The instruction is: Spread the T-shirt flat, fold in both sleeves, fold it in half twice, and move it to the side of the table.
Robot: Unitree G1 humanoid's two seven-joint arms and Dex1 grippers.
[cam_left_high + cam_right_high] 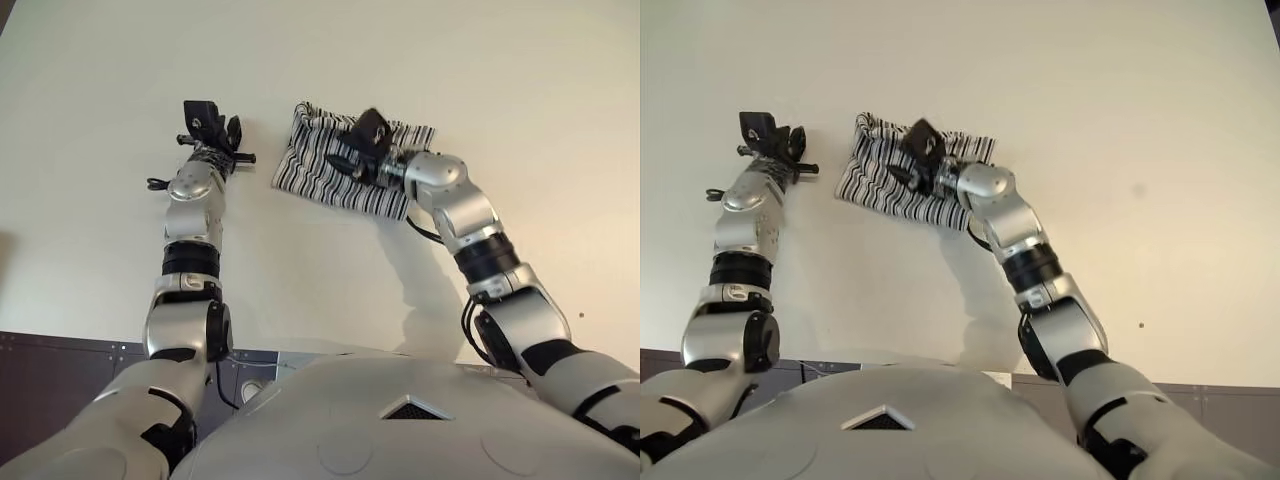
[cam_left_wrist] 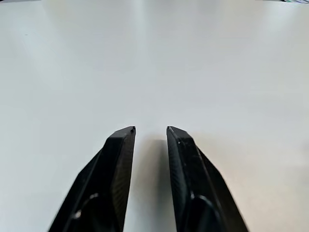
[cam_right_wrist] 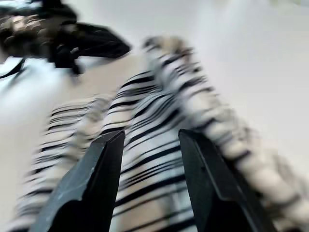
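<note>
Your striped T-shirt [image 1: 312, 172] lies folded into a small bundle on the white table [image 1: 520, 90], on the far side, roughly centre. Your right gripper [image 3: 150, 135] is over the bundle with its fingers spread and cloth showing through the gap; can't tell if the tips touch it. Your left gripper [image 2: 150, 129] is just beside the shirt's left edge, over bare table, fingers slightly apart, nothing between them.
</note>
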